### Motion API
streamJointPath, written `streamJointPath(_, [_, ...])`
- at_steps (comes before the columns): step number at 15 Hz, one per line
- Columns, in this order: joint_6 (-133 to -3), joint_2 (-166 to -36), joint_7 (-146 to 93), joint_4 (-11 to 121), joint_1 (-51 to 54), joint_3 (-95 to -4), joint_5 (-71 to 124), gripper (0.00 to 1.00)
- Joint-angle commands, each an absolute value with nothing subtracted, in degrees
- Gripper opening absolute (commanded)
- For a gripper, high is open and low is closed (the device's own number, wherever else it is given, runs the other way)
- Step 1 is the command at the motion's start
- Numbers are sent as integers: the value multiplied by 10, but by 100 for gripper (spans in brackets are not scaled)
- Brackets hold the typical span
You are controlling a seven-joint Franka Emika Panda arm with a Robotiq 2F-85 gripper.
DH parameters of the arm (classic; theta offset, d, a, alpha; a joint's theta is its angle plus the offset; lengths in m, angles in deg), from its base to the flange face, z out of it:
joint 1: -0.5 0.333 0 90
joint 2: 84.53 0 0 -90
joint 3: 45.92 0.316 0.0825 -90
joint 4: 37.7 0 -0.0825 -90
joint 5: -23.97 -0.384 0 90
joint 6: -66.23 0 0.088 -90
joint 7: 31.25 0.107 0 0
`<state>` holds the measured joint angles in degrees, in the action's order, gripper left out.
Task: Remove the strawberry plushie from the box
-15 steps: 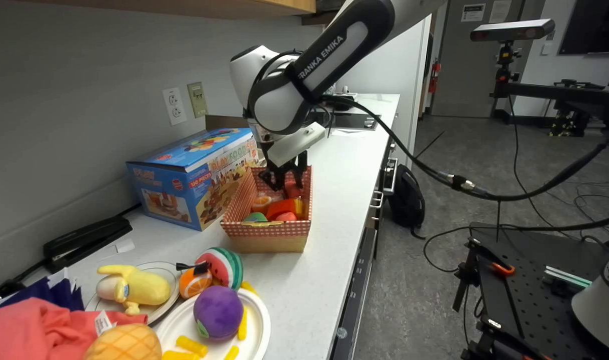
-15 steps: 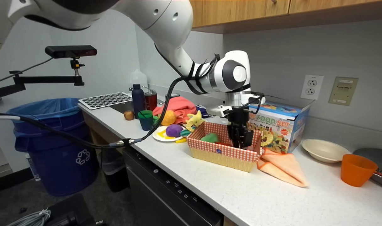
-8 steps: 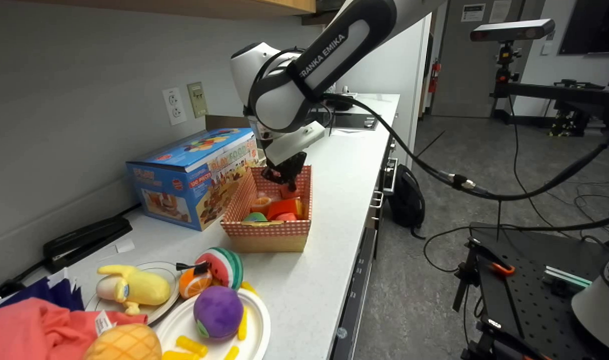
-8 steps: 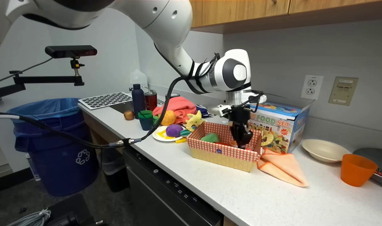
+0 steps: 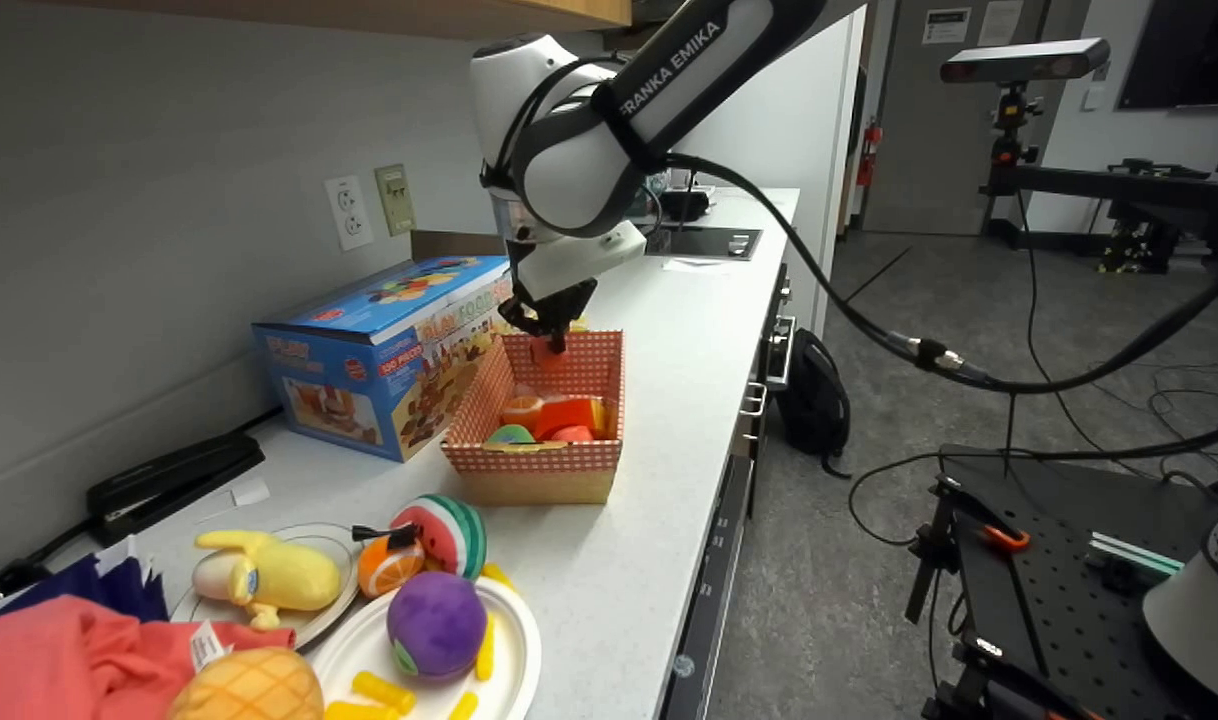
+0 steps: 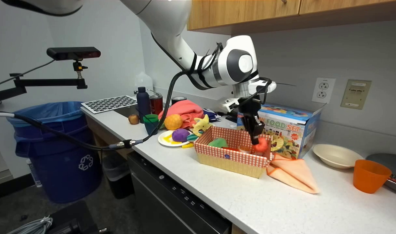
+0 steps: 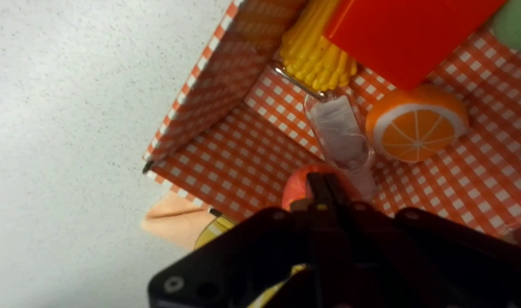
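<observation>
Right of centre in an exterior view, the strawberry plushie is at the tips of the gripper, within the outline of the box and near its right end. In both exterior views the plushie shows against the checked inner side of the box; it looks raised off the bottom, though whether its underside is above the rim cannot be told. At the lower middle of the wrist view the jaws stand nearly together, a narrow pinch that appears to hold the plushie by a small part, its rounded body showing mostly to the left of the tips.

By my judgement the grasp is made and the lift part done, so the task is well along but unfinished. Left to do: bring the plushie fully over the rim, set it down outside and let go. Other contents lie in the box, an orange slice right of centre in the wrist view and a red packet at its upper right; neither seems caught up with the plushie, though so slight a hold could slip
</observation>
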<state>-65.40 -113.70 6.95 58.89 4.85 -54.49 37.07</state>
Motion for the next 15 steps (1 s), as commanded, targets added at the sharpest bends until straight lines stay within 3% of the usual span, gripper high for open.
streamJointPath(1, [-717, -1110, 56, 628, 50, -542, 367, 1])
streamJointPath(5, [-810, -1099, -24, 661, 34, -517, 341, 1])
streamJointPath(6, [-774, -1027, -37, 689, 53, -516, 344, 1])
streamJointPath(11, [-783, -935, -138, 713, 58, -463, 314, 1])
streamJointPath(15, [-720, -865, -240, 707, 66, -403, 227, 1])
